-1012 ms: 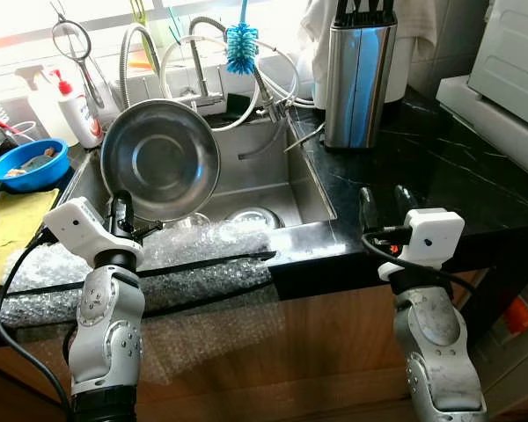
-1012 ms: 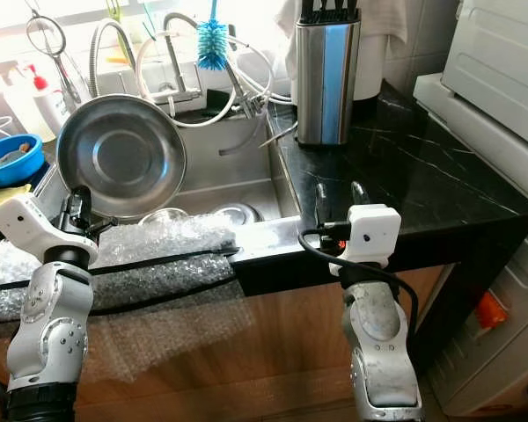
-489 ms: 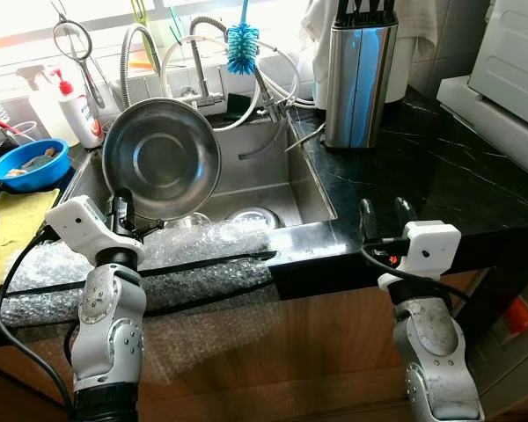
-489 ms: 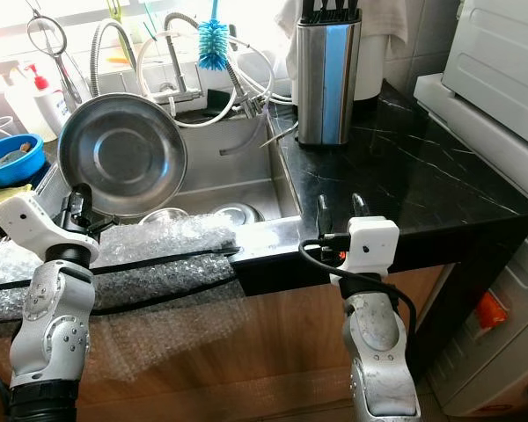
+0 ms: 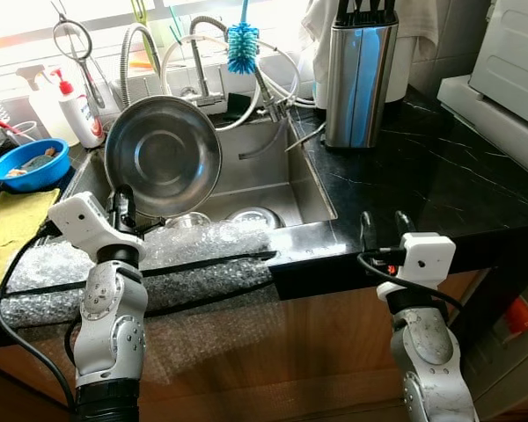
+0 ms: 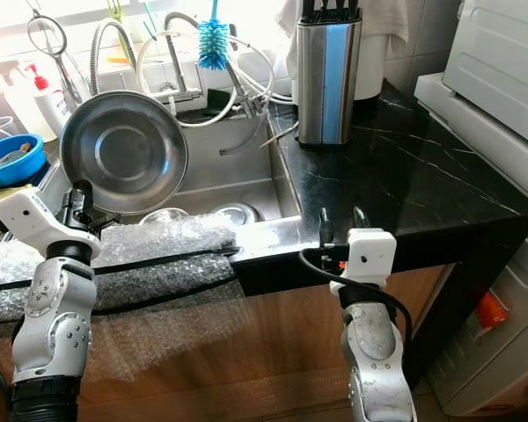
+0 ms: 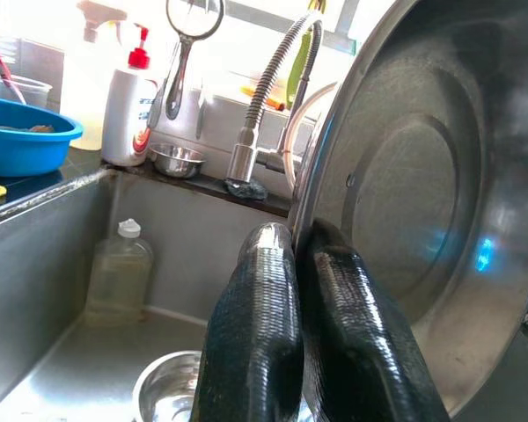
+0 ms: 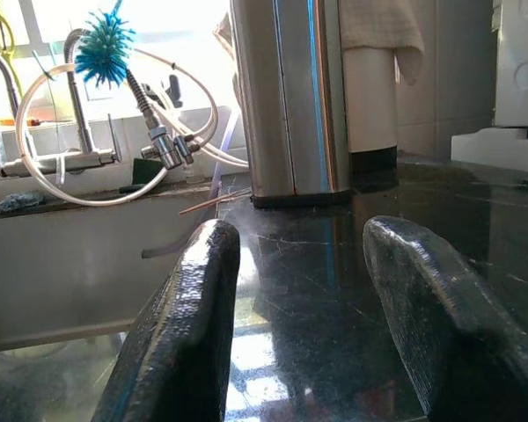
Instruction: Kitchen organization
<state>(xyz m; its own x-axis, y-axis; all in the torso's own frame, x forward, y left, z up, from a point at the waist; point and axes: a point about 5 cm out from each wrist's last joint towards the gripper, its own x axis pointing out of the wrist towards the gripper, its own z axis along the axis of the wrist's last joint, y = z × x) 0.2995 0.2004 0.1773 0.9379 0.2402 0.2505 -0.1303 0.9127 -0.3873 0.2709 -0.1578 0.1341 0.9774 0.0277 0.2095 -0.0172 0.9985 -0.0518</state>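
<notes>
Left tool (image 7: 290, 264) on bowl (image 5: 163, 156) rim, over sink (image 5: 273, 176).

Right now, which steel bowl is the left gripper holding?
The large steel bowl, pinched at its rim by the left gripper, upright above the sink; smaller bowls lie below.

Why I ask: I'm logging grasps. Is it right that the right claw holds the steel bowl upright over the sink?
Not quite: it is the left claw, shut on the rim of the steel bowl over the sink, as the left wrist view shows. The right claw is open at the counter edge.
</notes>
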